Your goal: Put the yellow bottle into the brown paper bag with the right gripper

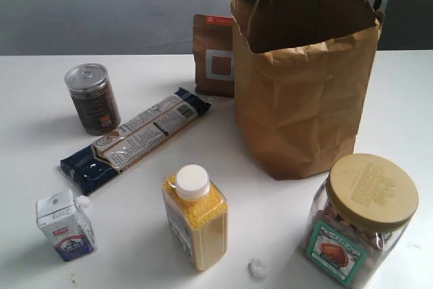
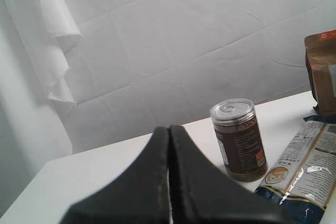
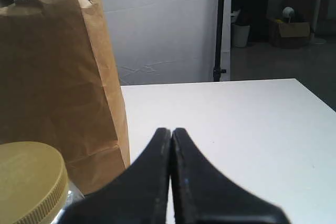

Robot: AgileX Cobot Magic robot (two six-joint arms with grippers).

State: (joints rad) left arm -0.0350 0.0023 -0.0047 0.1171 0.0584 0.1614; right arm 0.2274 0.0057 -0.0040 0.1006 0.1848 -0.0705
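Note:
The yellow bottle stands upright near the table's front, white cap on top, full of yellow grains. The brown paper bag stands open behind it to the right; its side also fills the left part of the right wrist view as the brown paper bag. No arm shows in the exterior view. My right gripper is shut and empty, high over the table beside the bag and the jar. My left gripper is shut and empty too, facing the can. The bottle is out of both wrist views.
A tan-lidded clear jar stands at front right, right of the bottle. A dark can, a long blue pasta packet, a small milk carton and a dark-brown pouch lie left and behind. A white crumb sits near the bottle.

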